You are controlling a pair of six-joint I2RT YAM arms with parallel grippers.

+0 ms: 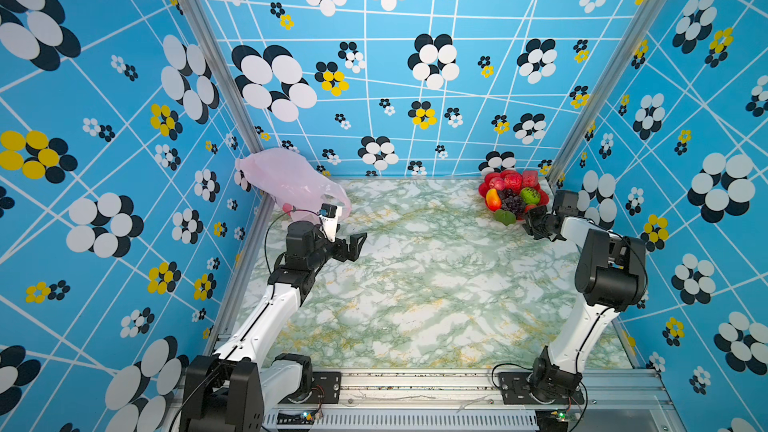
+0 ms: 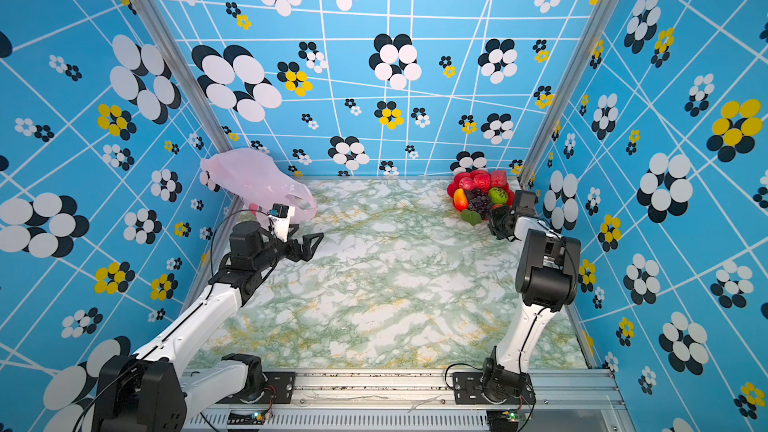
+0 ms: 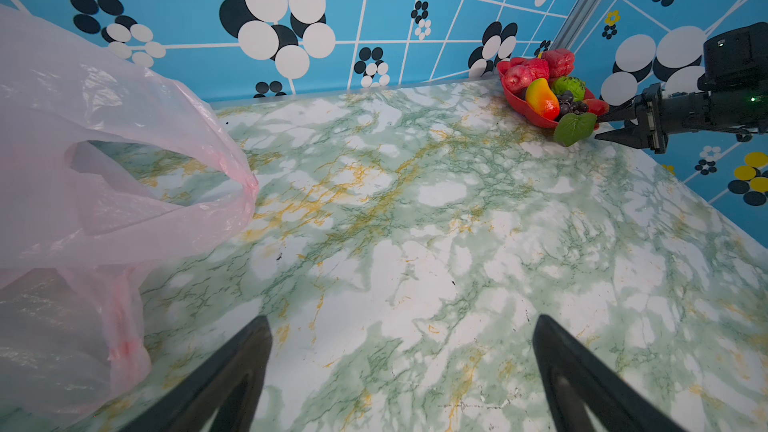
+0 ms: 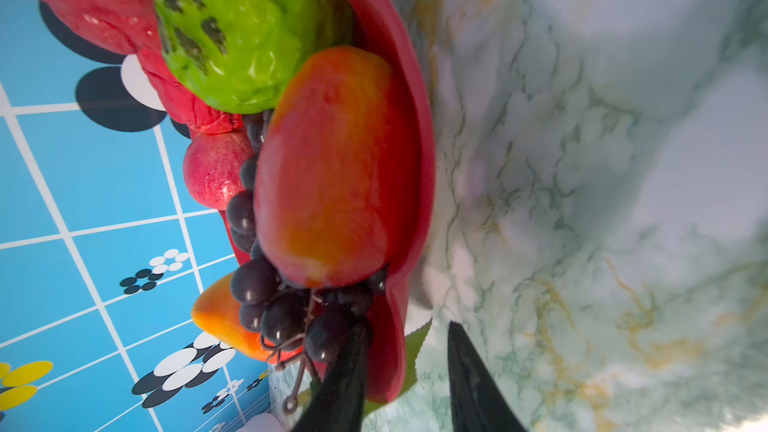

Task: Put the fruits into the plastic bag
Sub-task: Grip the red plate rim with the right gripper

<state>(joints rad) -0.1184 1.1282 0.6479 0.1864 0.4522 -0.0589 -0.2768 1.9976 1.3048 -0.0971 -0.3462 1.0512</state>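
The fruits (image 1: 513,193) are heaped on a red plate (image 3: 509,89) in the far right corner: red apples (image 3: 536,68), a yellow-orange mango (image 3: 542,97), a bumpy green fruit (image 4: 245,31) and dark grapes (image 4: 286,309). A green leaf (image 3: 575,128) lies at the plate's near edge. My right gripper (image 4: 409,326) straddles the plate's rim (image 4: 419,139) there. One finger is over the grapes and the other over the table, with a gap still showing. The pale-pink plastic bag (image 1: 286,176) lies crumpled in the far left corner, its mouth gaping. My left gripper (image 3: 403,320) hovers wide open and empty beside it.
Blue flowered walls (image 1: 415,76) close in the back and both sides of the green marble table (image 1: 415,284). Metal corner posts (image 1: 582,126) stand right behind the plate and the bag. An aluminium rail (image 1: 415,384) with both arm bases runs along the front edge.
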